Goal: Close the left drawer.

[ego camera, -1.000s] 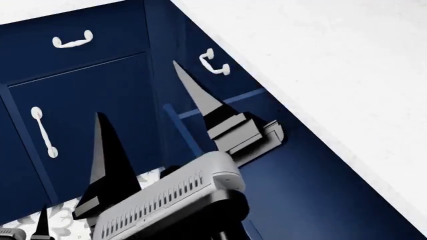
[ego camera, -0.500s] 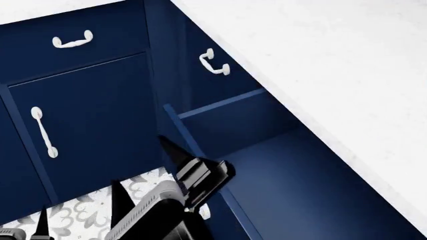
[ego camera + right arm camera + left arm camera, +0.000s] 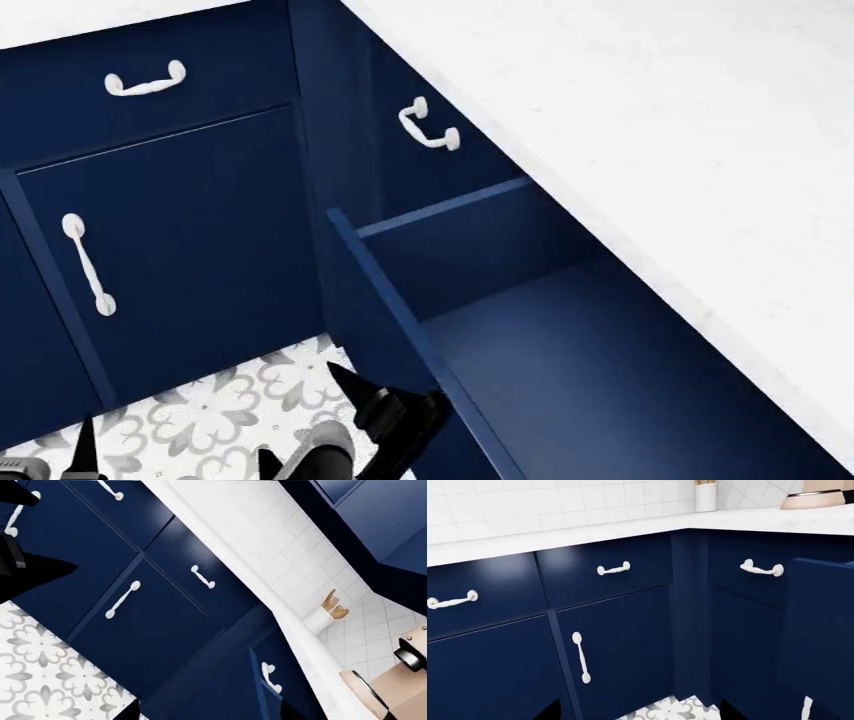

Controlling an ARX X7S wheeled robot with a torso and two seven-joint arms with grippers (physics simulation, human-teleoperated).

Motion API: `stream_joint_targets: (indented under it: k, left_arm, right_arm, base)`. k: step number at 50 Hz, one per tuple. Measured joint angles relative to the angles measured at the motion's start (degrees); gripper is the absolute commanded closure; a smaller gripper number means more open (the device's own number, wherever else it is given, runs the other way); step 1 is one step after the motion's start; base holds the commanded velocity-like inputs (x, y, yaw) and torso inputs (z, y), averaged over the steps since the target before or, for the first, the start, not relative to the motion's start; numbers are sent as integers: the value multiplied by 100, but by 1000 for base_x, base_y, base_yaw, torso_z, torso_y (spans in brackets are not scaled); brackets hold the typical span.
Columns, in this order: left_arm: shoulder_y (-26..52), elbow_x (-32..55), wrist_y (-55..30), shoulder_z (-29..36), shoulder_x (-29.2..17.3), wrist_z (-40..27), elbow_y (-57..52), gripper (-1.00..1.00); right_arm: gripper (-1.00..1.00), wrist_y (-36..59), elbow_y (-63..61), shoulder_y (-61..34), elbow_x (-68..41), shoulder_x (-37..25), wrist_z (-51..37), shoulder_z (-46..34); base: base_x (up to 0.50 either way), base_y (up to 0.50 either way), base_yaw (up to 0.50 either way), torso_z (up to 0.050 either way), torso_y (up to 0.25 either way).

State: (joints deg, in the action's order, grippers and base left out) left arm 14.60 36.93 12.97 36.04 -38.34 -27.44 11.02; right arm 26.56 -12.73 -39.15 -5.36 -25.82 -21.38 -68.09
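**Left drawer standing open beside the right gripper**

The left drawer (image 3: 587, 370) stood pulled well out from the navy cabinet run, under the edge of the white tabletop (image 3: 641, 120). Its plain navy interior lay exposed in the head view, the near side wall running diagonally down toward the bottom of the picture. In the left wrist view its flat side (image 3: 820, 640) rose at the edge of the picture, with a sliver of its white handle (image 3: 806, 708) just visible low down.

The right gripper (image 3: 350, 425) hung low over the patterned floor tiles (image 3: 200, 420), just beside the outer face of the drawer's near wall; whether it touched the wall could not be told. Its dark fingers (image 3: 350, 385) pointed upward with a gap between them, so the gripper appeared open and held nothing. Of the left gripper only a dark fingertip (image 3: 84, 445) showed at the bottom corner of the head view, well apart from the drawer; whether it was open or closed could not be told.

Behind, a shut drawer with a curved white handle (image 3: 146, 82) sat above a cabinet door with a long straight handle (image 3: 88, 265). Another curved handle (image 3: 429, 127) marked the shut drawer front just beyond the open drawer, past the inner corner. On the tabletop stood a white utensil holder (image 3: 706, 495) against the tiled wall (image 3: 560, 505).
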Motion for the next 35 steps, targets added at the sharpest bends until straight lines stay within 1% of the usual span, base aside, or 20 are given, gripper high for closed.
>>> stream_joint_targets:
  k: [35]
  left_arm:
    - [61,21,123,-24,172,216,378,-100]
  right_arm:
    - [-100,-642,1608,242,23,347,161,-271]
  base:
    - [0,0,0,0,0]
